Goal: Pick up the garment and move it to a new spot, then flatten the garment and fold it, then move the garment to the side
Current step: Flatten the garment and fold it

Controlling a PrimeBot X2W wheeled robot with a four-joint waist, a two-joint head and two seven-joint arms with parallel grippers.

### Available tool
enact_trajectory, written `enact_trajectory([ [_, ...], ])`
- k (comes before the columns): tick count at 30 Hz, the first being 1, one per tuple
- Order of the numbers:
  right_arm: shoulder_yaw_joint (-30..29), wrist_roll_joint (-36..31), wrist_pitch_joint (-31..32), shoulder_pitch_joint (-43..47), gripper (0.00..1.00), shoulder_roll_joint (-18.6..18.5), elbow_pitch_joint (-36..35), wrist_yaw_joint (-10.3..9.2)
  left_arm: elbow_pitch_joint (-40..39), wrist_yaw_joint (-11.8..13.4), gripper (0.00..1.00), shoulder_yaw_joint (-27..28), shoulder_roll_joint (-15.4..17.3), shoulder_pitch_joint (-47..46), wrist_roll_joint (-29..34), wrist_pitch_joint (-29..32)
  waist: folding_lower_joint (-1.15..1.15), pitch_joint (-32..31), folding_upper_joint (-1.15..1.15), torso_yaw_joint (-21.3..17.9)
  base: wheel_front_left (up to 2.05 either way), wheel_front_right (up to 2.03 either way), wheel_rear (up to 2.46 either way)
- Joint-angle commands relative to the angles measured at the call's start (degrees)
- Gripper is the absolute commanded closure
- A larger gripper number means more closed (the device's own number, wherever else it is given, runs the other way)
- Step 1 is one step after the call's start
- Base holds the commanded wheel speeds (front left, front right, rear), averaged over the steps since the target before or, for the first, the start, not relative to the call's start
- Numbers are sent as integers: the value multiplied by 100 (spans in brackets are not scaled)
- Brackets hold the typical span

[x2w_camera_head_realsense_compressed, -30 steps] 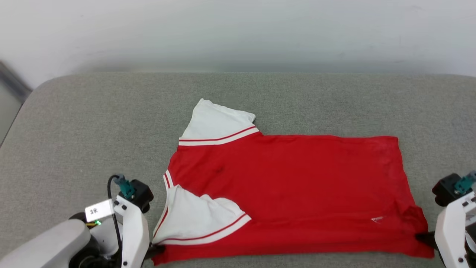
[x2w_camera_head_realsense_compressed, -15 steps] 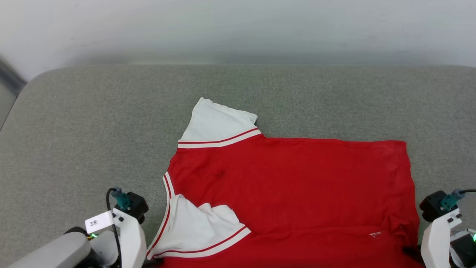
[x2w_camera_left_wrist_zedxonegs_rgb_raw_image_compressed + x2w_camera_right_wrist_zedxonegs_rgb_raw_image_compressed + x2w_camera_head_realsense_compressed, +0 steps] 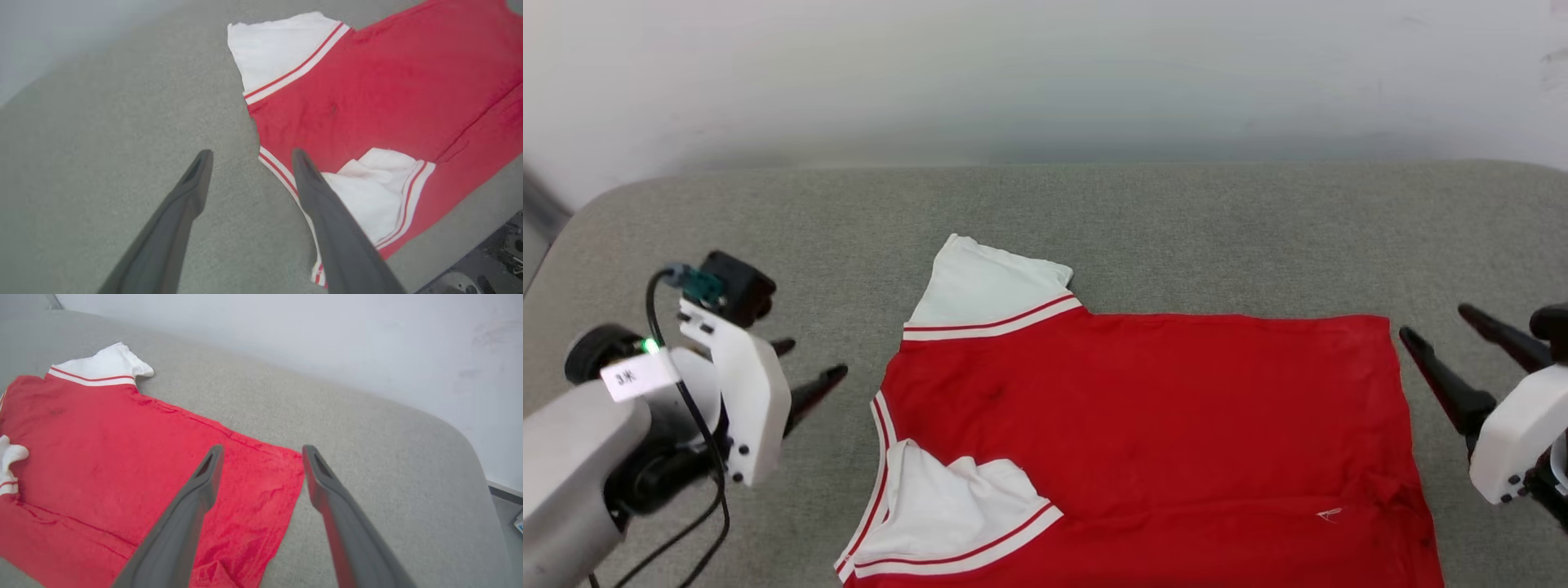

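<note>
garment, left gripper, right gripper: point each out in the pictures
garment [image 3: 1143,425], head view, middle of its red body.
left gripper [image 3: 251,153], left wrist view, midway between its two open fingertips.
right gripper [image 3: 262,448], right wrist view, midway between its two open fingertips.

Left claw [image 3: 810,361] hovers low on the left, fingers spread wide, nothing btwn them, grey forearm [image 3: 572,465] angled in behind. Right claw [image 3: 1437,322] at the far right, fingers parted too, empty, tips pointing up-left.
</note>
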Motion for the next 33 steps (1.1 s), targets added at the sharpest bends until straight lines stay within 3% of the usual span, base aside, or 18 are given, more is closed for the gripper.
enact_trajectory([
  [1,-244,-260,-254,14,0,249,-156,-2,44,67,0,90,-39,-210,145,-145,0,85,0,-73,0,0,0],
  [9,-1414,-1495,-952,536,0,1353,-1159,-2,533,57,0,466,-327,-1131,315,-240,0,524,0,-355,0,0,0],
  [17,-1846,-2135,-1165,1091,0,2313,-1987,-2,1194,-119,0,611,-655,-2245,172,570,0,1254,0,-678,0,0,0],
  [23,-1798,-2314,-1267,979,0,2558,-2146,-2,1686,-256,0,522,-843,-3049,10,1609,0,1842,0,-918,0,0,0],
  [28,-1593,-2392,-1256,799,0,2509,-2138,-2,1982,-242,0,451,-925,-3520,-199,2519,0,2248,0,-1093,0,0,0],
  [33,-1458,-2373,-1364,559,0,2484,-2028,-3,2240,-206,0,290,-1000,-3764,-150,3055,0,2575,0,-1215,0,0,0],
])
